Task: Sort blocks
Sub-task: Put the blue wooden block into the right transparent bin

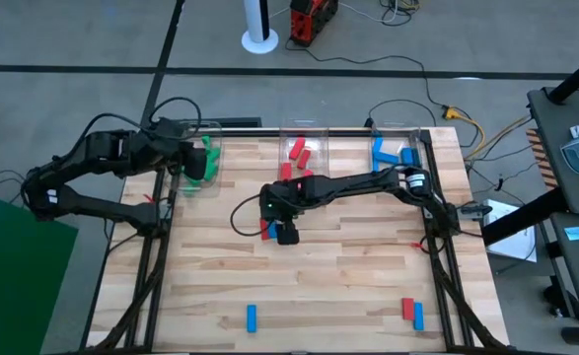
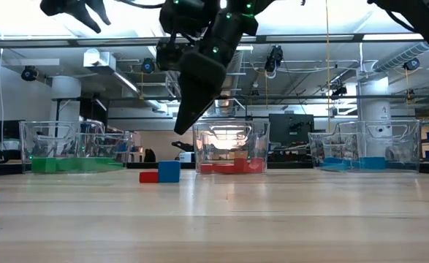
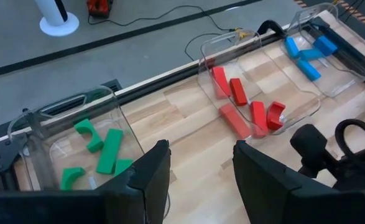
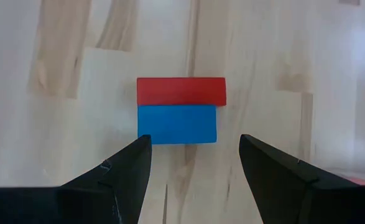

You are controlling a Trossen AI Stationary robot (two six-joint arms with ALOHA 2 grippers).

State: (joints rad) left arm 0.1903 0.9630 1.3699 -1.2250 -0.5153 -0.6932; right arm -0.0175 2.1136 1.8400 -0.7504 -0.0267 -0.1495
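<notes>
Currently the wooden worktop (image 1: 319, 276) carries three clear bins along the far edge: green bin (image 1: 202, 158) with green blocks (image 3: 110, 151), middle bin (image 1: 302, 148) with red blocks (image 3: 238, 92), right-side bin (image 1: 398, 150) with blue blocks (image 3: 306, 55). Right end effector (image 4: 194, 165) hangs released above a red block (image 4: 181, 91) and blue block (image 4: 177, 124), which lie touching along their long sides near the worktop's middle. Left end effector (image 3: 201, 177) is released too, empty, parked at the green bin. Loose ones left at the near edge: a lone blue block (image 1: 252, 318), plus a red/blue pair (image 1: 412, 312) side by side. Risk, my read: the fingers straddle the blue block, but the red one is flush against it, so a descent slightly off could clamp both, or nudge the red one askew and spoil the next pick. Dropping a two-colour grab into one bin would mis-sort.
</notes>
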